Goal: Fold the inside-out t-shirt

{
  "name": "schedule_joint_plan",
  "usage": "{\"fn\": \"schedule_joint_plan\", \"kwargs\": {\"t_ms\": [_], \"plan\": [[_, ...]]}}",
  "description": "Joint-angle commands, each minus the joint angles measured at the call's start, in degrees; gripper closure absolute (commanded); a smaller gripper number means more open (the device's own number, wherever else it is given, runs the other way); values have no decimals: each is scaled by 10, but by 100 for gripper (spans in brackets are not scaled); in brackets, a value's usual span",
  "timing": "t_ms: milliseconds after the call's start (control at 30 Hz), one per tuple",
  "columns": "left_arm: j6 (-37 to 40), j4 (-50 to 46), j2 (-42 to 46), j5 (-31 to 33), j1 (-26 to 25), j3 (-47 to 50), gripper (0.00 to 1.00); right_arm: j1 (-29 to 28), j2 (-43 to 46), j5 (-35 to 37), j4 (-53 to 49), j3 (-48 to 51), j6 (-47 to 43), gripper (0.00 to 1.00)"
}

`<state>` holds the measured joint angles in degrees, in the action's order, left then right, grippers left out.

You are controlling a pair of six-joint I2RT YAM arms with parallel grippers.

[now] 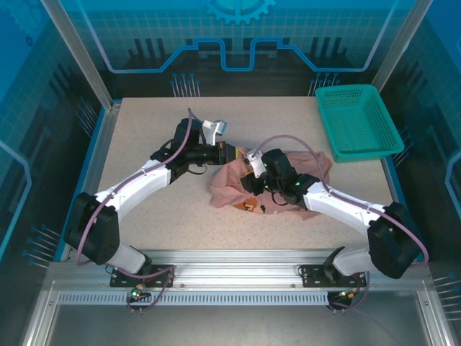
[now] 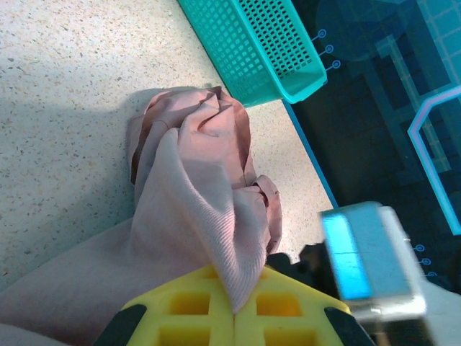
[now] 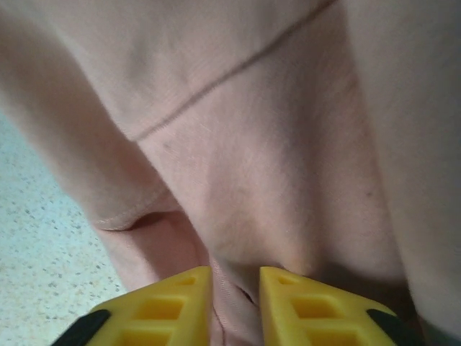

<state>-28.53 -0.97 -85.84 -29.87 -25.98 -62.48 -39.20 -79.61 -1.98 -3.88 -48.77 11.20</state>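
**Right gripper** (image 3: 235,280): the jaws stand narrowly apart with a ridge of the t-shirt (image 1: 229,185) running into the gap. Whether the cloth is pinched firm cannot be told.

**Left gripper** (image 2: 235,295): closed on a fold of the same cloth, which runs from it down to the heap.

**Location:** the t-shirt lies bunched mid-tabletop (image 1: 144,115), somewhat toward the right edge. The right gripper is over its middle and the left gripper is at its far left side. A teal basket (image 1: 356,119) sits at the far right corner, apart from the cloth.

**Assessment:** the step in hand appears to be opening the heap flat before any fold.
- Confirm that the right gripper takes a single layer at a hem or seam, not a bundle.
- Then draw the two grippers apart, low over the tabletop, until the cloth lies smooth.
- A high lift risks twisting the heap.

**Markings:** a small orange printed mark (image 1: 251,205) shows at the near edge of the heap, too small to read. No legible writing is found elsewhere.
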Motion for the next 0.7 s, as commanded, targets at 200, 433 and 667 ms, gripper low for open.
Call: {"fn": "schedule_joint_plan", "kwargs": {"t_ms": [200,433,667], "plan": [[19,-7,22,-2,1,-11,100,13,-17,-19,-17,-43,-27,100],[47,-25,8,55,2,-6,100,28,46,-164,4,-48,12,100],[41,-18,2,40,2,-11,100,39,37,-103,-37,-50,12,95]]}}
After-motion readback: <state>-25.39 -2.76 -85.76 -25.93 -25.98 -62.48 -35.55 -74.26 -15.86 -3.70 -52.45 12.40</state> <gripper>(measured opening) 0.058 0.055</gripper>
